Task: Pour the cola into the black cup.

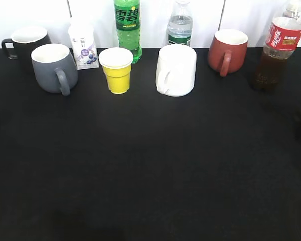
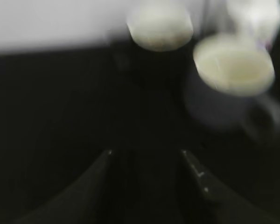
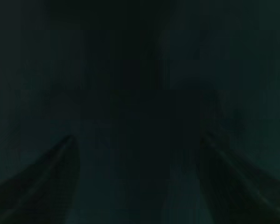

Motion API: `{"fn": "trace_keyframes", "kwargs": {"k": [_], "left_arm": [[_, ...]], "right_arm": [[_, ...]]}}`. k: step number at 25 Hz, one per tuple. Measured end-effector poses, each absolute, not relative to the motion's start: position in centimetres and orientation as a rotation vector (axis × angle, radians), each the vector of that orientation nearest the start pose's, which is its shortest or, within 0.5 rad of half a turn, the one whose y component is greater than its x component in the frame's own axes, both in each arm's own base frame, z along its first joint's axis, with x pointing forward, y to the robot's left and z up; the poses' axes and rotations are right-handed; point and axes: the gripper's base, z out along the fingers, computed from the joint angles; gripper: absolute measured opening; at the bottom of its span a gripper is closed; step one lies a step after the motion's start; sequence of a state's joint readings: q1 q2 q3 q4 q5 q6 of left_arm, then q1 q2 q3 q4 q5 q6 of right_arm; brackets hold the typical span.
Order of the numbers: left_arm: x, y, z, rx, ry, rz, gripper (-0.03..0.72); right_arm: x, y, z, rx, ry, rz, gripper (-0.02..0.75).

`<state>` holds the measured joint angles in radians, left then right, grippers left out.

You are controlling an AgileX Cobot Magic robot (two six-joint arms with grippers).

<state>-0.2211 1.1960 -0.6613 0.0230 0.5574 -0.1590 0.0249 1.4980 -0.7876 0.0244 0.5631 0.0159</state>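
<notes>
The cola (image 1: 277, 47), a clear bottle of dark liquid with a red label, stands at the back right of the black table. The black cup (image 1: 27, 42), white inside with a loop handle on its left, stands at the back left. It also shows blurred at the top of the left wrist view (image 2: 159, 28). My left gripper (image 2: 147, 154) is open and empty, low over the table, some way short of the black cup. My right gripper (image 3: 140, 140) is open in a very dark view, with nothing visible between its fingers. Neither gripper shows clearly in the exterior view.
A grey mug (image 1: 52, 68) stands just in front and right of the black cup, also in the left wrist view (image 2: 233, 79). Along the back are a yogurt pouch (image 1: 83, 45), green soda bottle (image 1: 128, 27), yellow cup (image 1: 117, 70), white mug (image 1: 175, 70), water bottle (image 1: 179, 25) and dark red mug (image 1: 227, 50).
</notes>
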Motion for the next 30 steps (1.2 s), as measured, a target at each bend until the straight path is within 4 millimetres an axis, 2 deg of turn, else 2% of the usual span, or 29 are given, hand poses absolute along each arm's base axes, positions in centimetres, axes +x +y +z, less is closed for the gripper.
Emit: {"fn": "trace_keyframes", "kwargs": {"k": [2,5,7,9,10,11,13,15,17,19,25,30], "left_arm": [[20.2,-5.8,23.1,0.147,2.670,-0.158,0.347],[17.3,-7.4,23.2,0.257,2.848,-0.263,0.459],[14.8,-7.3,24.9,0.246,2.877,-0.367,0.473],[11.6,-6.4,27.3,0.271,2.799,-0.427,0.473],[9.3,-5.5,28.7,0.292,2.707,-0.441,0.473],[7.3,-4.5,29.6,0.312,2.622,-0.419,0.473],[3.7,-2.3,30.7,0.322,2.435,-0.331,0.472],[0.9,-0.4,31.0,0.300,2.258,-0.258,0.472],[-0.5,0.5,30.0,0.285,2.185,-0.224,0.472],[-0.5,0.7,28.5,0.285,2.208,-0.191,0.459],[0.7,0.2,28.2,0.279,2.112,-0.204,0.440],[0.7,0.2,28.2,0.278,2.104,-0.206,0.440]], "right_arm": [[24.9,1.6,22.4,-0.003,2.783,0.159,0.585],[20.0,1.8,28.2,-0.044,2.653,0.209,0.585],[16.1,1.8,31.5,-0.071,2.516,0.212,0.584],[11.6,1.8,33.6,-0.092,2.426,0.215,0.584],[9.8,1.8,34.2,-0.073,2.385,0.225,0.584],[8.2,1.7,34.4,-0.060,2.333,0.231,0.584],[5.4,1.7,33.6,-0.061,2.258,0.231,0.584],[3.5,1.5,31.2,-0.061,2.238,0.209,0.584],[2.5,1.2,28.7,-0.061,2.249,0.170,0.584],[2.5,1.1,28.0,-0.058,2.239,0.152,0.584],[2.8,0.9,27.7,-0.010,2.234,0.147,0.584],[2.8,0.9,27.7,-0.008,2.233,0.143,0.584]]}}
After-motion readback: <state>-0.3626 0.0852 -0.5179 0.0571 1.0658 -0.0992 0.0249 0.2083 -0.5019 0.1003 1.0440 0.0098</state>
